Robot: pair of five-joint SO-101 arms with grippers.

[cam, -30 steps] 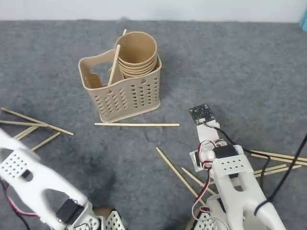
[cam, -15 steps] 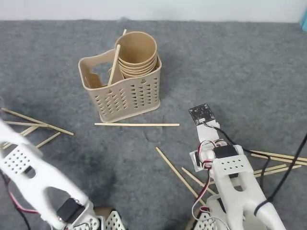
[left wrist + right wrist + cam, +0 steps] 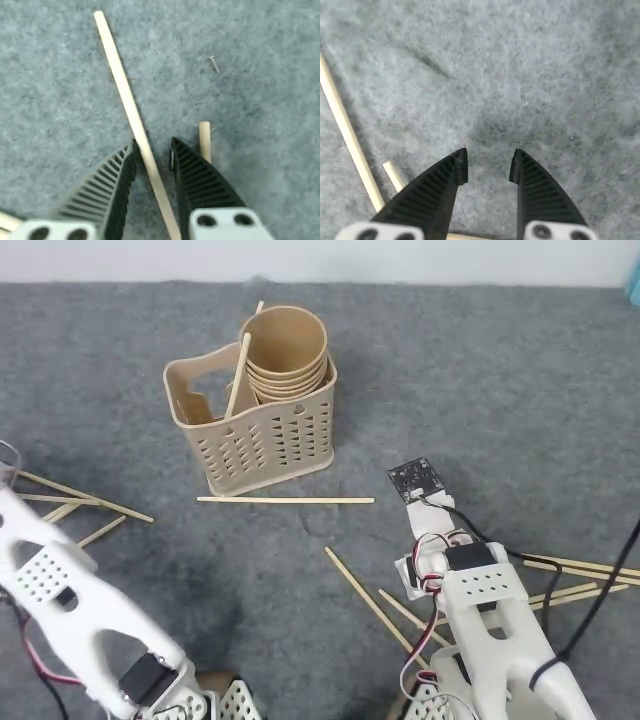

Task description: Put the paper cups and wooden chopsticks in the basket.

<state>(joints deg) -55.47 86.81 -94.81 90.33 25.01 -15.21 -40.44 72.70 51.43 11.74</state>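
Left end effector [image 3: 152, 144] part-open, jaws straddling a wooden chopstick [image 3: 122, 85] on the grey desk [image 3: 260, 60], not clamped on it. My right end effector [image 3: 488, 159] hangs open w/ nothing btwn the jaws, second chopstick [image 3: 345, 132] lying beside. Paper cups [image 3: 285, 340] sit stacked in the basket [image 3: 265, 445], upright chopstick [image 3: 238, 375] next to them.

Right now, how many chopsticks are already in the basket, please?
2: one chopstick leans beside the cups, a second chopstick pokes up behind them; more may be hidden.
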